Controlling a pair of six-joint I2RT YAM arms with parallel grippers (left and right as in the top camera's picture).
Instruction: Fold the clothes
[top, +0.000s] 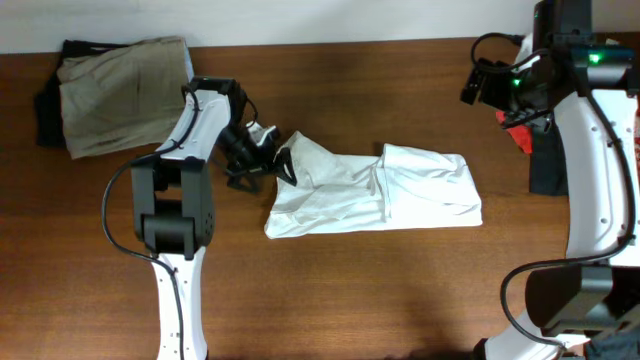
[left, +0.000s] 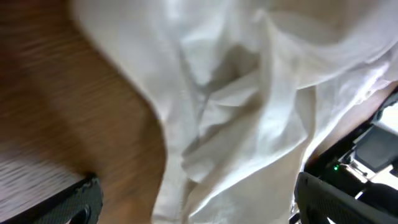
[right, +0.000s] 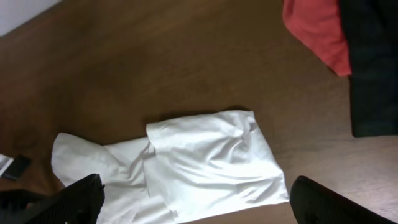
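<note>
The white T-shirt lies part-folded across the middle of the table, its right half doubled over. At the shirt's left end, my left gripper is open. In the left wrist view its fingertips stand wide apart, with wrinkled white fabric close below and between them. My right gripper hangs open, high above the table's back right. Its wrist view looks down on most of the shirt from a distance, its fingers holding nothing. A red garment and a black garment lie loose at the right.
A folded khaki garment rests at the back left corner on something dark. The red garment and the black garment sit by the right arm's upright. Bare wood runs along the front of the table.
</note>
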